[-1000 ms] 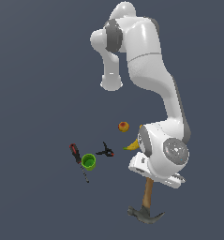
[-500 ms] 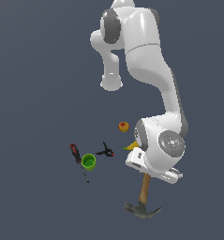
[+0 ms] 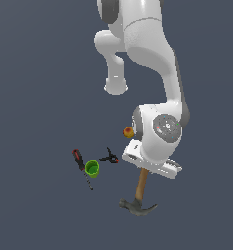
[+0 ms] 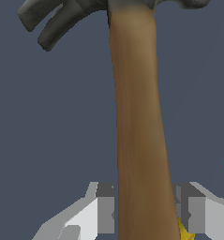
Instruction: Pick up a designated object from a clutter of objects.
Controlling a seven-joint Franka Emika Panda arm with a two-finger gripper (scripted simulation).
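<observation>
The claw hammer (image 4: 137,122) runs straight away from the gripper (image 4: 146,213): its brown wooden handle passes between the two fingers, and the dark grey head (image 3: 137,207) lies at the far end, claws off to one side. In the wrist view each finger sits close against a flank of the handle, so the gripper reads as pinching the hammer low on the handle, far from the head. Whether the head rests on the surface or hangs just clear of it, I cannot tell.

From the hammer outward in the exterior view, a red-yellow apple (image 3: 128,132) sits beside the wrist, and a small black-red clamp (image 3: 109,157) lies towards the exterior view's left. Beyond it stands an upright green cup (image 3: 92,168), nothing visible inside it, with a red-handled screwdriver (image 3: 81,166) alongside.
</observation>
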